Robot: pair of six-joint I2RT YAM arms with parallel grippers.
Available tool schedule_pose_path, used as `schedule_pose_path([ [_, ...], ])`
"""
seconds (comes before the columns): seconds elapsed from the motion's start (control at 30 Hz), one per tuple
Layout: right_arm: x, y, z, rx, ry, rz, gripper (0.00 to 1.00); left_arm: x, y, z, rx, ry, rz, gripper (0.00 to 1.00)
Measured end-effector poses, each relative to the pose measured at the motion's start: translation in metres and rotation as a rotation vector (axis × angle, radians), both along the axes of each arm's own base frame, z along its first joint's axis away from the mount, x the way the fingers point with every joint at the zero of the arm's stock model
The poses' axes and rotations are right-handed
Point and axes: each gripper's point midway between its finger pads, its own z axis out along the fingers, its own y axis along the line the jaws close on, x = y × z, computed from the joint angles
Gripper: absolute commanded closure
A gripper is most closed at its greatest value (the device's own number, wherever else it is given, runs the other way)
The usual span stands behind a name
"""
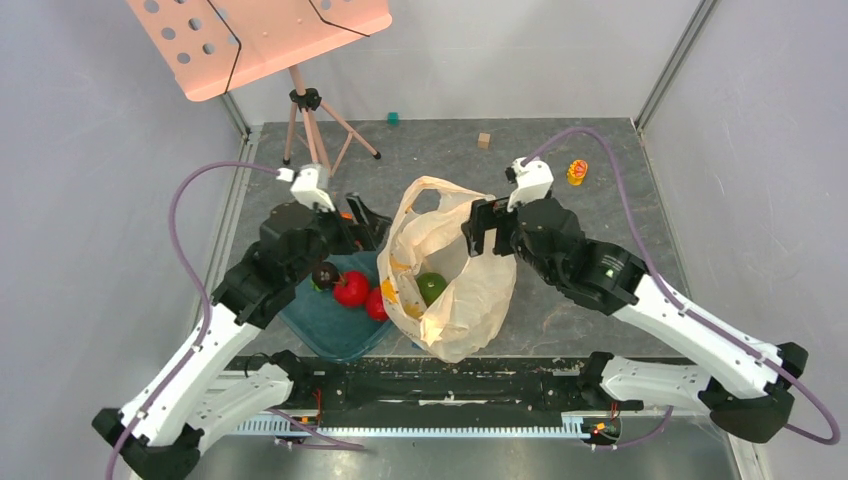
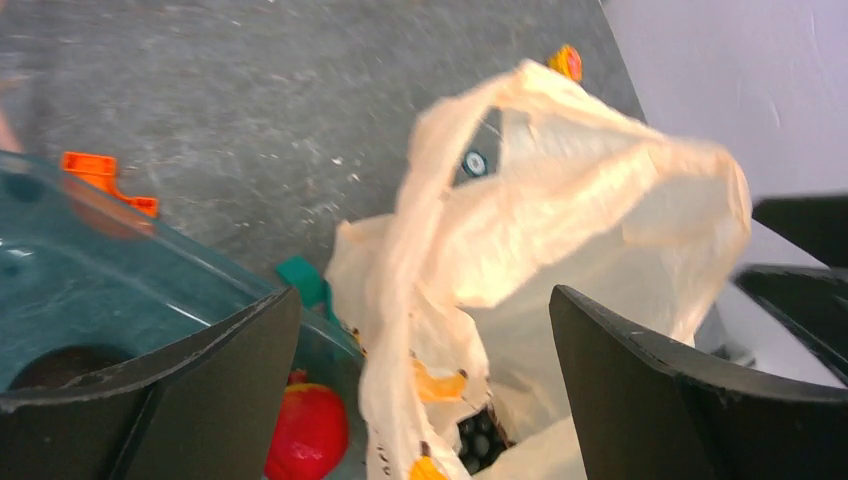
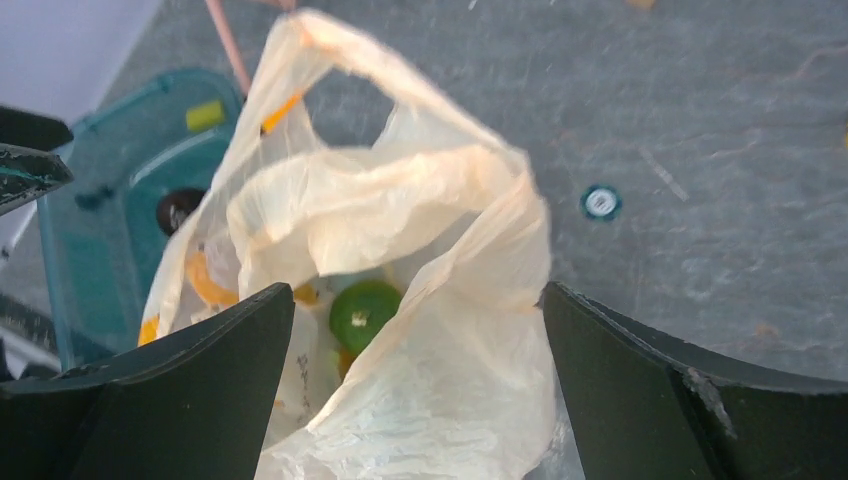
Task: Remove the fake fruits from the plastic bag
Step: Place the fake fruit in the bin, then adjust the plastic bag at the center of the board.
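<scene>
Grey bench [image 1: 600, 180] before me: plastic bag [image 1: 470, 300] mid-bench, teal tray [image 1: 330, 335] just beside it on my left, tripod [image 1: 310, 130] back left, green cube [image 1: 393, 118], tan cube [image 1: 484, 140] and yellow-orange toy [image 1: 577, 172] further back.

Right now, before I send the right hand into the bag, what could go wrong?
1. The green fruit sits low under loose folds of the plastic bag; the right hand may pinch film too and lift the bag.
2. The left hand is open too, so nothing holds the bag; it may slump shut.
3. The bag sits beside the tray; dragging it could nudge the red apples.
</scene>
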Motion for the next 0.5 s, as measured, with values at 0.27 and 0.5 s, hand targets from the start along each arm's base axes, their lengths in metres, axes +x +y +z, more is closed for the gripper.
schedule_pose_path([
  [0.27, -0.003, 0.011, -0.065, -0.062, 0.151, 0.033, 0.07, -0.018, -0.043, -0.011, 0.074, -0.007, -0.15, 0.0],
  [0.5, -0.002, -0.004, -0.088, -0.119, 0.182, -0.036, 0.58, -0.027, -0.054, -0.002, 0.085, -0.042, -0.214, 0.01],
])
